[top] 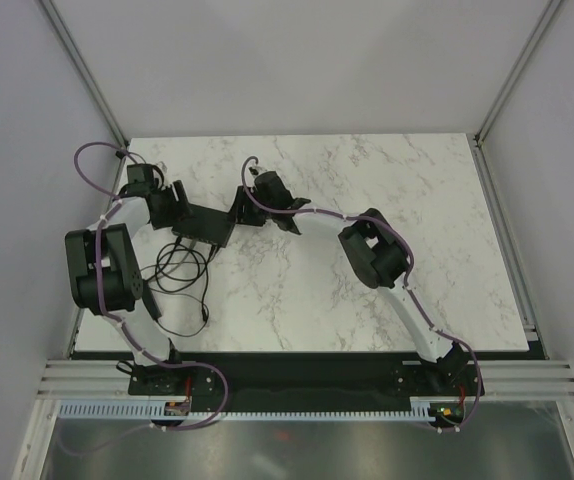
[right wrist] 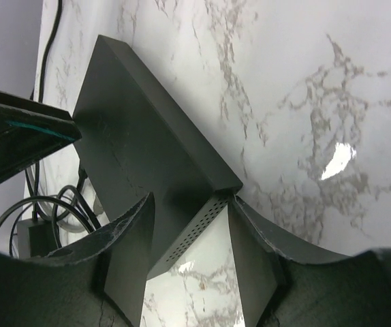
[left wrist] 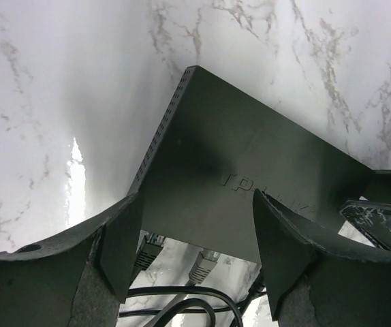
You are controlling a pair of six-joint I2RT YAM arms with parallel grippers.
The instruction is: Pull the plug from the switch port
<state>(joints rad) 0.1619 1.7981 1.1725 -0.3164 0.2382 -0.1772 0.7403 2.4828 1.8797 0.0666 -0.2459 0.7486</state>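
The switch [top: 207, 226] is a flat black box lying on the marble table, seen from close up in the left wrist view [left wrist: 250, 157] and the right wrist view [right wrist: 141, 143]. A grey plug and black plugs [left wrist: 206, 264] [left wrist: 148, 248] sit in ports along its near edge. My left gripper [left wrist: 195, 255] hovers open over that edge [top: 174, 207], plugs showing between its fingers. My right gripper [right wrist: 189, 262] stands astride the switch's vented end corner [top: 239, 208]. One fingertip [right wrist: 235, 201] touches the corner; the other finger [right wrist: 131, 252] overlaps the top. Whether it clamps is unclear.
Black cables [top: 182, 270] loop over the table in front of the switch, toward the left arm's base. A small black block [right wrist: 35, 235] lies among them. The left table edge and the side wall [top: 27, 150] are close by. Bare marble [top: 387, 200] stretches right.
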